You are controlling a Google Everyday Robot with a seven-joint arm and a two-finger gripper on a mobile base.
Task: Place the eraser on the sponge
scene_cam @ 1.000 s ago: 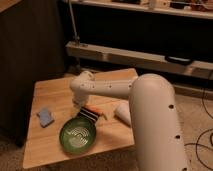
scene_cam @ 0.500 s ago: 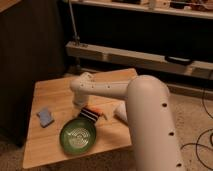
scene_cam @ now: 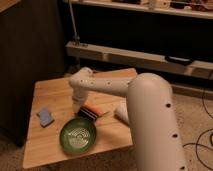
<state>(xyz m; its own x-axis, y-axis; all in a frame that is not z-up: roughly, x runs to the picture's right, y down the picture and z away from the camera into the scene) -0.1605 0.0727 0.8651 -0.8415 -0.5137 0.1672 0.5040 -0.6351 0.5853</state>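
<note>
While the eraser (scene_cam: 87, 114) lies on the table (scene_cam: 54, 91) by the green bowl (scene_cam: 78, 135), well apart from the sponge (scene_cam: 45, 117) near the left edge, I judge the placing is left to do. My gripper (scene_cam: 77, 106) sits low at the eraser's left end, fingers drawn together; whether they pinch it, I cannot tell. What's left is the carry over to the sponge.

sponge (scene_cam: 45, 116) 1; eraser (scene_cam: 89, 113) 1; green bowl (scene_cam: 62, 136) 1; white cup (scene_cam: 121, 111) 1; orange stick (scene_cam: 96, 109) 1; pincer (scene_cam: 78, 106) 1 — on eraser
</note>
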